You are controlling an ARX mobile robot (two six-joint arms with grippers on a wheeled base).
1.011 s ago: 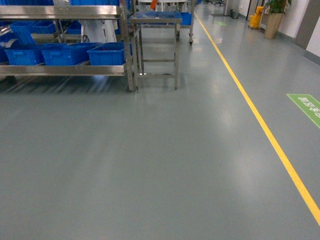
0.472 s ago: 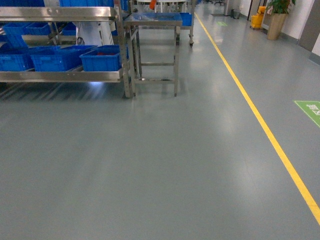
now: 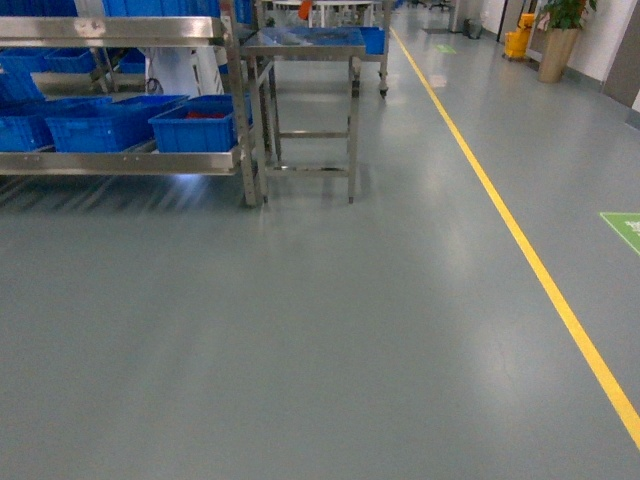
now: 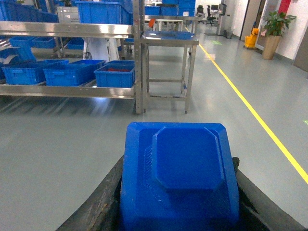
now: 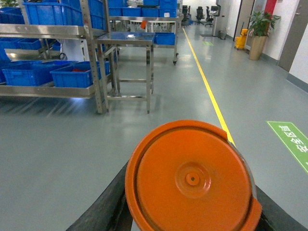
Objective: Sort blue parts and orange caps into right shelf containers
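Note:
My left gripper (image 4: 179, 211) is shut on a blue part (image 4: 179, 173), a chunky block with a raised octagonal face; black fingers (image 4: 103, 204) flank it. My right gripper (image 5: 192, 216) is shut on a round orange cap (image 5: 192, 178) with a small centre hole. Neither gripper appears in the head view. The containers, blue crates, sit in a row on the low steel shelf at the far left; the nearest one (image 3: 195, 125) (image 4: 115, 74) (image 5: 79, 74) holds something red. More crates (image 3: 95, 122) stand beside it.
The steel shelf rack (image 3: 120, 160) ends at a post, with a small steel table (image 3: 305, 45) right of it. Grey floor lies between me and them. A yellow floor line (image 3: 520, 240) runs down the right, with a green floor mark (image 3: 625, 228) and a potted plant (image 3: 555, 45) beyond.
In the head view the shelf, crates and table have slid lower and slightly left, and the green mark toward the right edge; the base has rolled nearer to the rack.

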